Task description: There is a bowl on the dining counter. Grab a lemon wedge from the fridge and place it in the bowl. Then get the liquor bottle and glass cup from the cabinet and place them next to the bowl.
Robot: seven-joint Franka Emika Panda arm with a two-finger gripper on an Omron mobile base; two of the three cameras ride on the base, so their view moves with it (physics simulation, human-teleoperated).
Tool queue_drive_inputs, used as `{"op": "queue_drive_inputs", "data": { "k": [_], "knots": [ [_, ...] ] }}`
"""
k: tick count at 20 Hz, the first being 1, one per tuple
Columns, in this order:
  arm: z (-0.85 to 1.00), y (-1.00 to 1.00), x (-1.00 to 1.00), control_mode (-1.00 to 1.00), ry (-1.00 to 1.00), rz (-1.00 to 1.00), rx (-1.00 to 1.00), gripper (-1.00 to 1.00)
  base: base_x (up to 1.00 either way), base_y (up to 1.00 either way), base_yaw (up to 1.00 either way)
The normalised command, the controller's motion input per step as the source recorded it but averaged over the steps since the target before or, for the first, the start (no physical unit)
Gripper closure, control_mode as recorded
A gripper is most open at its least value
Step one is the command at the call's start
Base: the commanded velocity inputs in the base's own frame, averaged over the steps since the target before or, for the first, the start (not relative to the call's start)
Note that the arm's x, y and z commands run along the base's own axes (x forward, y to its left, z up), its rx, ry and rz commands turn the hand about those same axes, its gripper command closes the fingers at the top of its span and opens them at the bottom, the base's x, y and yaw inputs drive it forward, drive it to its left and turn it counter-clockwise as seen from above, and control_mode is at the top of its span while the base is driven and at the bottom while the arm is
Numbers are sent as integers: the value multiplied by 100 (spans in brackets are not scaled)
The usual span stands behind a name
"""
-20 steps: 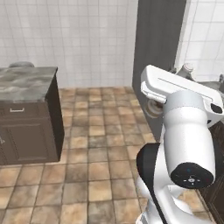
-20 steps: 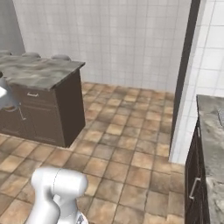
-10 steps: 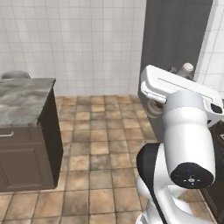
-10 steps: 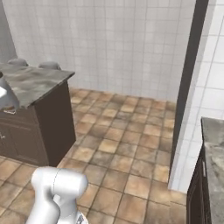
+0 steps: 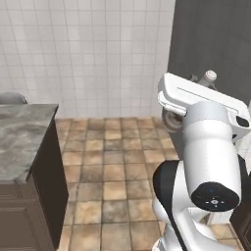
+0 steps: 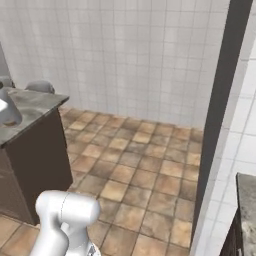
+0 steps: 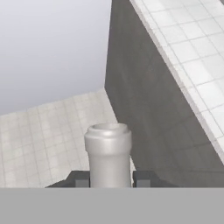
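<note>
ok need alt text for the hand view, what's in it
The jaws are shut on the neck of the pale liquor bottle, whose capped top rises between the two dark fingertips. Behind it stand a dark grey panel, a white tiled wall and a plain pale surface.

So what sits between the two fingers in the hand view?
The liquor bottle: its pale neck and cap rise between the dark fingers, which close against it on either side, seen in the hand view.
</note>
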Motion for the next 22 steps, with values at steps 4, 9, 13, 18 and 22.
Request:
{"op": "queue_drive_inputs", "data": {
  "k": [4,9,13,18,22],
  "knots": [
    [0,0,0,100,0,0,0,100,100,0,6],
    [0,0,0,100,0,0,0,100,100,0,7],
    [0,0,0,100,0,0,0,100,100,0,7],
    [0,0,0,100,0,0,0,100,100,0,11],
    [0,0,0,100,0,0,0,100,100,0,25]
  ]
}}
